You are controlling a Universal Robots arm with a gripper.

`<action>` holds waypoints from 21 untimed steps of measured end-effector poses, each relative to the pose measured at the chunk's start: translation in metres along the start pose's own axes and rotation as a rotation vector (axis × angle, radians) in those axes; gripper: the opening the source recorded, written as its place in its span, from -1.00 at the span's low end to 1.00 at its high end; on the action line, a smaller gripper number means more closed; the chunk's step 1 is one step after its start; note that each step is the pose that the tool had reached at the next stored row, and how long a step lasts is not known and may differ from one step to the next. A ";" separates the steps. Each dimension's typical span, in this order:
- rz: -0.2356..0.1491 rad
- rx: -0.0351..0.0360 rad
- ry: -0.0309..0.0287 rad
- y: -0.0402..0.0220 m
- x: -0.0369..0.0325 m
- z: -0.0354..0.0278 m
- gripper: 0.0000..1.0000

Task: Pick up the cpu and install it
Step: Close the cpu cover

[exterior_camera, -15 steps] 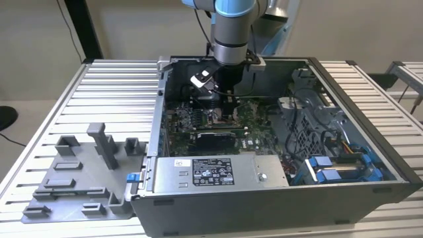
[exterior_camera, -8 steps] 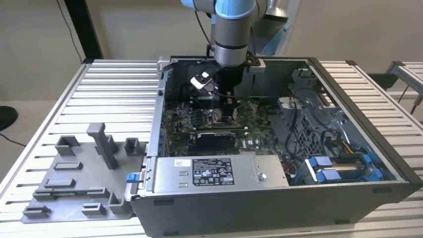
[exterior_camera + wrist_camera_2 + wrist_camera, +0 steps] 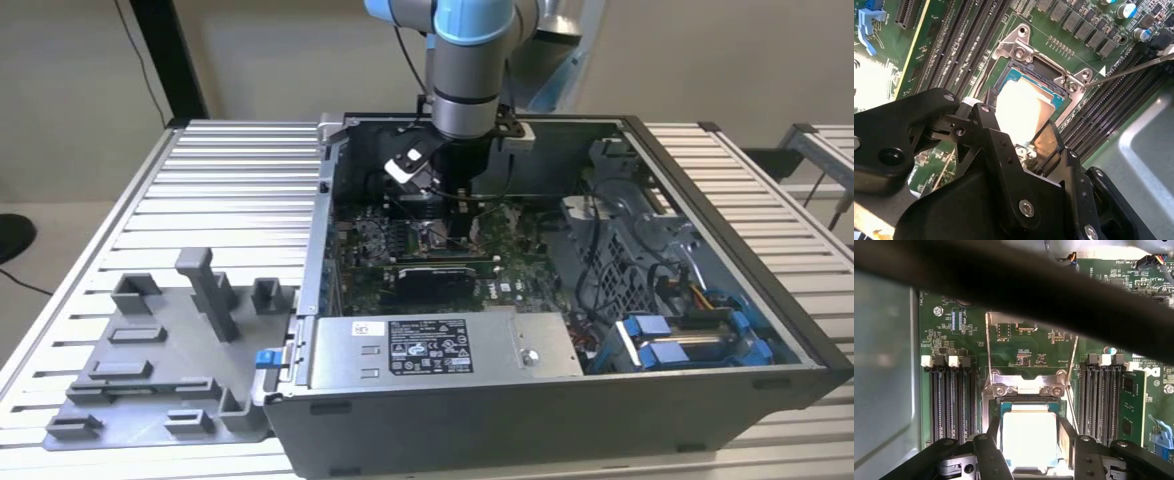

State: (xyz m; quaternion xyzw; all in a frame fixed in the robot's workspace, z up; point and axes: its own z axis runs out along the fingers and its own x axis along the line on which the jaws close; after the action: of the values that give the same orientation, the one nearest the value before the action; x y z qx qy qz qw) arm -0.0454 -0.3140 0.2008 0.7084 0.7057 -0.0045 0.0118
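The cpu [image 3: 1029,440] is a silvery square chip with a green edge. It lies level in or just over the dark socket, below the socket's open metal frame [image 3: 1026,388] on the green motherboard. My gripper [image 3: 1029,432] straddles it, one black finger [image 3: 993,431] pressed against each of two opposite sides. In the second wrist view the cpu [image 3: 1024,105] shines bright between the fingers of the gripper [image 3: 1016,122], beside the metal frame [image 3: 1019,50]. In the exterior view the gripper [image 3: 458,235] reaches straight down into the open computer case [image 3: 694,400].
Dark memory slots [image 3: 954,400] run along both sides of the socket. The thin socket lever [image 3: 1134,70] sticks out sideways. A grey box with a label [image 3: 427,345] sits at the case's front. A grey fixture plate [image 3: 160,370] lies on the table at the exterior view's left.
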 end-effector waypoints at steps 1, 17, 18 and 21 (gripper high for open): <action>0.000 0.0001 -0.0002 0.0000 0.0003 0.0002 -1.00; 0.000 0.0000 -0.0044 -0.0001 0.0027 0.0018 -1.00; 0.000 0.0000 -0.0046 0.0000 0.0028 0.0019 -1.00; 0.000 0.0001 -0.0056 -0.0001 0.0028 0.0027 -1.00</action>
State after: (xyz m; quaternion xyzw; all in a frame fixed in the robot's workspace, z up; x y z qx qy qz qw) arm -0.0454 -0.3113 0.1981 0.7084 0.7056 -0.0065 0.0137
